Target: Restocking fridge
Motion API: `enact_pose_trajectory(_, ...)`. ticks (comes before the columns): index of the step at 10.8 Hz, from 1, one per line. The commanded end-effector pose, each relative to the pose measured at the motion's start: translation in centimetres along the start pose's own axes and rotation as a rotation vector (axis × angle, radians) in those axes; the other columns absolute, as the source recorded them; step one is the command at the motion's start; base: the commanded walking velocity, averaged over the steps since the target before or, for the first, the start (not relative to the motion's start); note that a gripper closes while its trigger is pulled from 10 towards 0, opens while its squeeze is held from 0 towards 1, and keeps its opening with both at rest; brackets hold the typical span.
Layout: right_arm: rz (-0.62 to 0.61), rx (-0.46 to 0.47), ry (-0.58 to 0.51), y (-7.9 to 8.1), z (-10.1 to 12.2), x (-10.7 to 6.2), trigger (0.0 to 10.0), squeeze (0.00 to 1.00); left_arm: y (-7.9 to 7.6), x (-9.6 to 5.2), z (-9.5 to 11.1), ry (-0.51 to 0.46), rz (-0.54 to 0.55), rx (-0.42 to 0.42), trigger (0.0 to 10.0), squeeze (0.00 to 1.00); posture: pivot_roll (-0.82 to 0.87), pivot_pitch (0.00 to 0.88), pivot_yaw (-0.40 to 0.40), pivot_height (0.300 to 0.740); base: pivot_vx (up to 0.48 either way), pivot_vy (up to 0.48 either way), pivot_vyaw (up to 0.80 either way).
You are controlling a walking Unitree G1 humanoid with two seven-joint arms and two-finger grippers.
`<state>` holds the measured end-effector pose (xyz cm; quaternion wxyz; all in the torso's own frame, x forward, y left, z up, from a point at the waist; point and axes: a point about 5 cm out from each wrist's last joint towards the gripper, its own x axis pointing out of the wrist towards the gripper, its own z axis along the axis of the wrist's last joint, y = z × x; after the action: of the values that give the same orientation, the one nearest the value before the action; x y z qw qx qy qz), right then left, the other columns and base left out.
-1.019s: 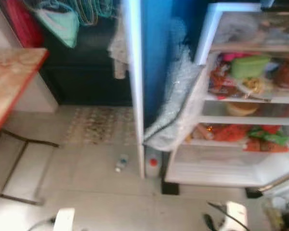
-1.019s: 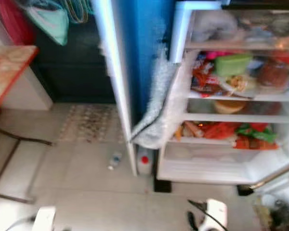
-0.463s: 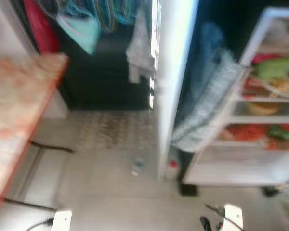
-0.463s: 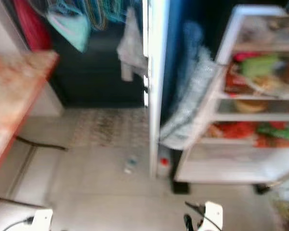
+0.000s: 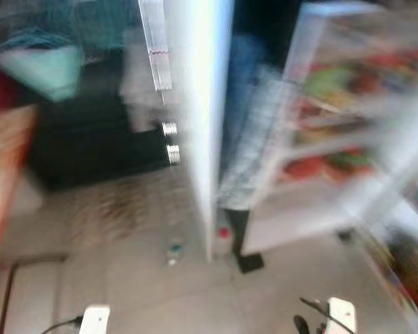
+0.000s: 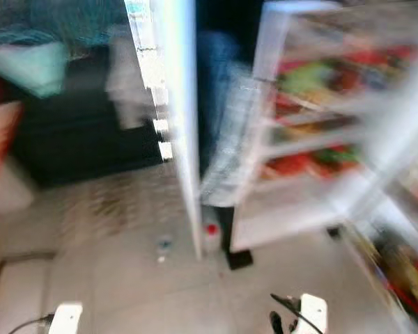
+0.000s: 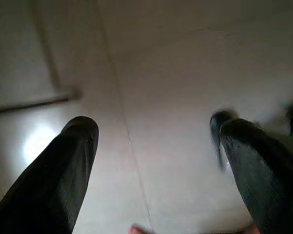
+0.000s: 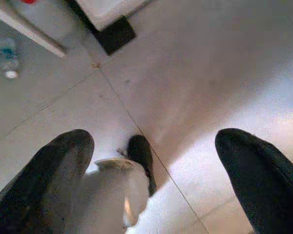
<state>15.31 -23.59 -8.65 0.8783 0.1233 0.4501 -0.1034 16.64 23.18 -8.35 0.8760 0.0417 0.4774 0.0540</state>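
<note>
Blurred, tilted head view of a tiled floor (image 5: pixel 125 278). Far left, edge of a reddish table (image 5: pixel 3 153). Low at left, left gripper (image 7: pixel 154 161) hanging idle over bare tiles, fingers spread wide, holding nothing. Centre, a small plastic bottle (image 5: pixel 173 252) lying on the floor beside the white panel. Right of it, the open fridge (image 5: pixel 334 146) — shelves crowded with red and green food. Low at right, right gripper (image 8: pixel 154 165) also wide and empty. Likely risk — clipping the door edge or kicking the bottle while walking with vision smeared.
</note>
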Motion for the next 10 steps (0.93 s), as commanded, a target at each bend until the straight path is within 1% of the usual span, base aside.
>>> enact_pose_trajectory(1, 0.012, 0.006, -0.001, 0.44, -0.01, 0.1, 10.0, 0.0, 0.37, -0.21, -1.14, 0.037, 0.009, 0.016, 10.0, 0.0, 0.0, 0.036, 0.068, 0.74, 0.0, 0.0, -0.78)
enact_pose_trajectory(3, 0.019, 0.005, 0.003, 0.53, -0.07, 0.1, 10.0, 0.0, 0.43, -0.21, -1.1, 0.035, 0.009, 0.023, 10.0, 0.0, 0.0, 0.03, 0.07, 0.74, 0.0, 0.0, -0.77)
enact_pose_trajectory(10, 0.021, 0.012, -0.007, 0.57, 0.16, 0.14, 10.0, 0.0, 0.45, -0.18, -0.95, 0.034, 0.01, 0.023, 10.0, 0.0, 0.0, 0.061, 0.066, 0.74, 0.0, 0.0, -0.76)
